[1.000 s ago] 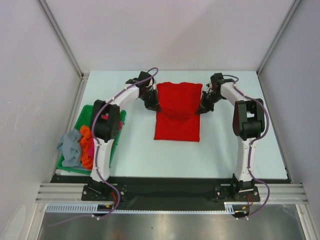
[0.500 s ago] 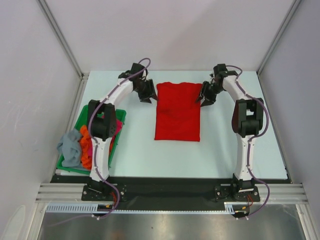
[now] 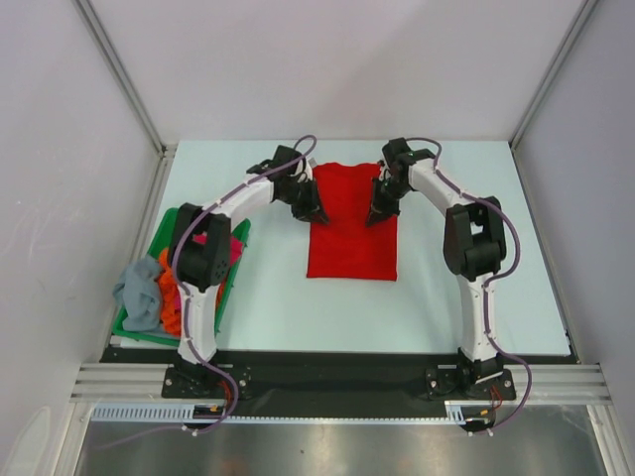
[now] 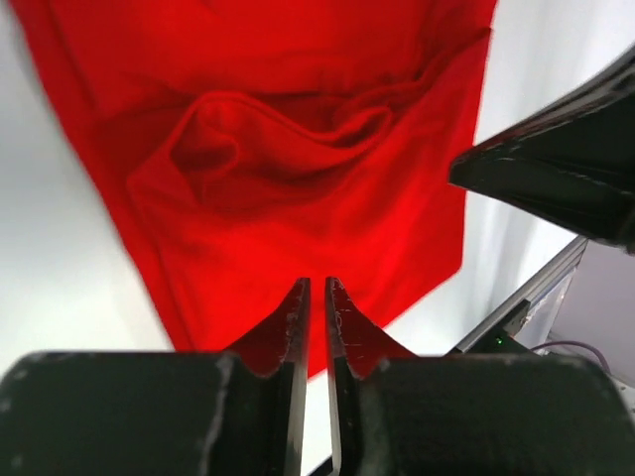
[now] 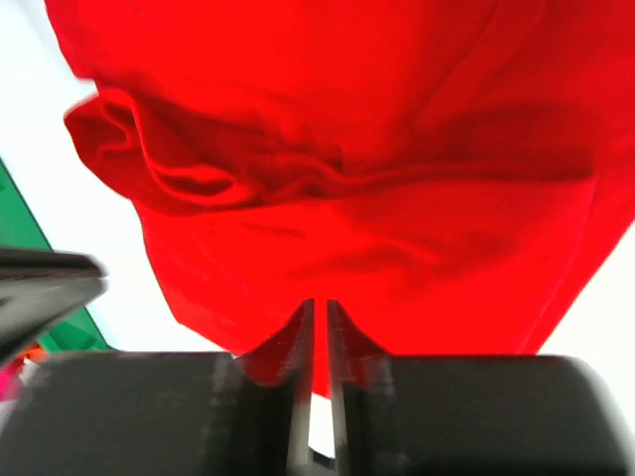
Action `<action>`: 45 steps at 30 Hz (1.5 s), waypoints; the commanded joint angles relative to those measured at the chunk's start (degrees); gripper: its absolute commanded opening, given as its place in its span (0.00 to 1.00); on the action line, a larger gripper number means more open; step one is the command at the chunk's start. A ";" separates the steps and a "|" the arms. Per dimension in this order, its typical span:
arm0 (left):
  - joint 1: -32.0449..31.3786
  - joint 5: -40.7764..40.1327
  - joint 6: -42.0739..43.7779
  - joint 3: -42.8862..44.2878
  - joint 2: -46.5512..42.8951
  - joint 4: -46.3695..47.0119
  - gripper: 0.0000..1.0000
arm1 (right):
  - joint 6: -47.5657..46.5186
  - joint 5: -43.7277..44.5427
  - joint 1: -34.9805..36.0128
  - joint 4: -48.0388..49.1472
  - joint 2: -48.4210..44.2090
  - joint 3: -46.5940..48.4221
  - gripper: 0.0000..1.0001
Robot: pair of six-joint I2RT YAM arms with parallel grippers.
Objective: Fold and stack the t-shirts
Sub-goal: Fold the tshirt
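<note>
The bright red t-shirt [image 3: 352, 243] lies flat on the pale table, its bottom hem toward me. It fills the left wrist view [image 4: 298, 178] and the right wrist view [image 5: 347, 149], with a bunched crease across its upper part. My left gripper [image 3: 316, 211] sits over the shirt's upper left edge. Its jaws [image 4: 317, 288] are shut, with nothing visibly pinched. My right gripper [image 3: 375, 213] sits over the upper right edge, jaws [image 5: 317, 305] also shut. The grey-blue [image 3: 139, 288], orange [image 3: 171, 297] and magenta-pink [image 3: 230, 246] shirts lie crumpled in the tray.
The green tray [image 3: 167, 220] stands at the table's left edge beside the left arm's base. White walls and metal posts close in the table at the back and sides. The right gripper's dark body [image 4: 556, 169] shows in the left wrist view.
Half a second ago both grippers stood just outside the shirt's upper corners. They have since moved inward and toward me, onto its upper side edges. The shirt lies flatter than one second ago.
</note>
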 commanded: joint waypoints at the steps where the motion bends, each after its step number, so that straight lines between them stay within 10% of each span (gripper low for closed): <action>1: 0.42 5.24 -0.94 1.96 3.69 5.98 0.14 | 1.86 -1.58 -2.30 4.04 2.10 1.11 0.06; 23: 6.31 3.57 1.87 23.85 19.44 1.14 0.18 | -0.24 -4.48 -11.45 0.89 12.22 15.35 0.04; 30: 6.13 -4.43 5.57 10.78 2.58 3.33 0.34 | -4.10 -0.61 -11.54 -0.88 2.12 7.63 0.15; 45: 3.93 3.57 -0.33 -17.19 -9.92 15.48 0.31 | -2.00 -5.19 -12.24 7.31 5.62 -1.70 0.17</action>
